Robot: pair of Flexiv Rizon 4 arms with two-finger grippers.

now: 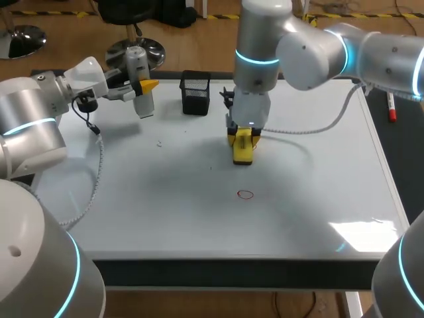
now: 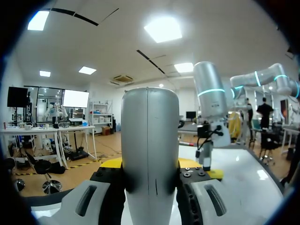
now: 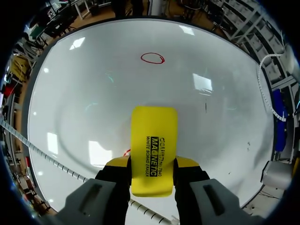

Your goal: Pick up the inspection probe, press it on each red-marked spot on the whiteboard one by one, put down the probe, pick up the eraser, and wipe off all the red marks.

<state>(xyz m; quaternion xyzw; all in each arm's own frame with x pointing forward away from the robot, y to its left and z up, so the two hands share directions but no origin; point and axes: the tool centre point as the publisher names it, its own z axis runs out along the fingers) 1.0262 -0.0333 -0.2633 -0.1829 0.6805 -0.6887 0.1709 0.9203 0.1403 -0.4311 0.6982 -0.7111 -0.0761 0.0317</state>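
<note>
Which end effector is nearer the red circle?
Right. The right end effector, gripping the eraser, sits just beyond the red circle; the left end effector holds the probe far off, back-left.

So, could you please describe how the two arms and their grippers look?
The left arm and right arm are rounded silver-grey tubes with glowing cyan rings. The left gripper and right gripper have pale grey bodies, black fingers and yellow tips. A white spiral-wrapped cable runs along the left arm; a ribbed grey cable trails from the right.

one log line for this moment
left gripper shut on probe, held aloft | right gripper shut on eraser, on whiteboard | red mark unwiped
</note>
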